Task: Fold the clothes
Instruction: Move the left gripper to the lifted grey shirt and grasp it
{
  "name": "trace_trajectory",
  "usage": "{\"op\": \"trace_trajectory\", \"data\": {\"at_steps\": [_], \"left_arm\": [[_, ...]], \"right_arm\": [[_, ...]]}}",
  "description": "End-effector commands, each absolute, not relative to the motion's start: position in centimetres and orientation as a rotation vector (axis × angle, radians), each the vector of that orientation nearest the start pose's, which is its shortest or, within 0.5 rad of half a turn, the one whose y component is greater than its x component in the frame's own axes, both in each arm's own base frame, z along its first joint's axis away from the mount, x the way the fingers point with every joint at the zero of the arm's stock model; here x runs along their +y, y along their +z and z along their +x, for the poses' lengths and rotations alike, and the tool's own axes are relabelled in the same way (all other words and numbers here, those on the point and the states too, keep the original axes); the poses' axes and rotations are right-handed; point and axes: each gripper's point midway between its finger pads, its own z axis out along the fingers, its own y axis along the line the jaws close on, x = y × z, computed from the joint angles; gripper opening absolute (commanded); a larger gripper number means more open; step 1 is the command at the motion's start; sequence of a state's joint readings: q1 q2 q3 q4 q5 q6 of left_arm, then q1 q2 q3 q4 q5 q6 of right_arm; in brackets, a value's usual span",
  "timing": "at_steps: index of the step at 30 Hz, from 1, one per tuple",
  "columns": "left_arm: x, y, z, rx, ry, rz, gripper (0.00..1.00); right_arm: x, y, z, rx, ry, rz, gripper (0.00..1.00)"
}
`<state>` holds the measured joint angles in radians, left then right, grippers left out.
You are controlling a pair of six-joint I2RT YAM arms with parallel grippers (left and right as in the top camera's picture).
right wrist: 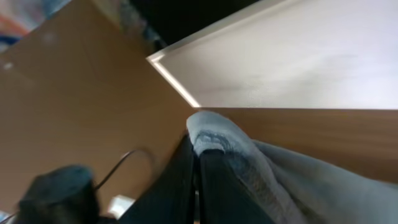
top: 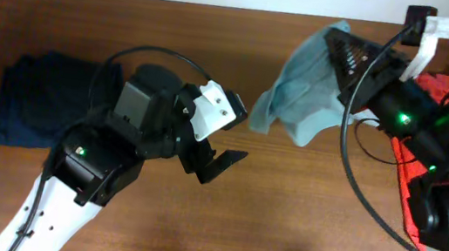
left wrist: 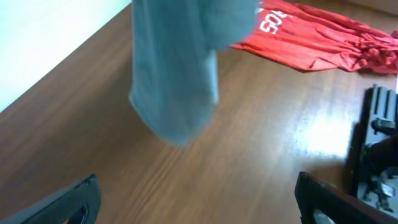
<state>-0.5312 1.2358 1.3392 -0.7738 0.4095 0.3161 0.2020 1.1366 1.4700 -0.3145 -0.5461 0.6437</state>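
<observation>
Grey-blue T-shirt (top: 304, 88) hangs near the far edge of the table (top: 176, 31), pinched by a bunched fold in the closed right gripper (right wrist: 199, 158); left gripper (top: 221, 162) gapes empty. Such a thin pinch may slip, dropping it crumpled

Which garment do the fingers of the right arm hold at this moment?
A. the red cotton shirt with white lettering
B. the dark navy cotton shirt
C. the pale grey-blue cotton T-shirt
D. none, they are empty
C: the right arm's fingers are shut on a bunched fold of the pale grey-blue cotton T-shirt, which hangs from them above the brown wooden table.
</observation>
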Motion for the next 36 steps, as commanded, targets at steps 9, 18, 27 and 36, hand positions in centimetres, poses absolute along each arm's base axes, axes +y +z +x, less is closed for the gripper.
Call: {"op": "trace_trajectory", "data": {"at_steps": [9,18,27,36], "left_arm": [[-26.1,30.0,27.0,1.896,-0.601,1.190,0.99],[-25.2,29.6,28.4,1.927,-0.463,1.146,0.99],[-24.8,29.5,28.8,1.939,-0.422,1.127,0.95],[-26.4,29.6,28.1,1.902,-0.446,1.168,0.95]], "right_arm": [[17.2,52.4,29.1,1.574,1.161,-0.138,0.04],[17.6,53.4,28.4,1.540,1.219,-0.157,0.04],[17.6,53.5,28.4,1.542,1.240,-0.145,0.04],[17.2,55.3,28.3,1.481,1.307,-0.079,0.04]]}}
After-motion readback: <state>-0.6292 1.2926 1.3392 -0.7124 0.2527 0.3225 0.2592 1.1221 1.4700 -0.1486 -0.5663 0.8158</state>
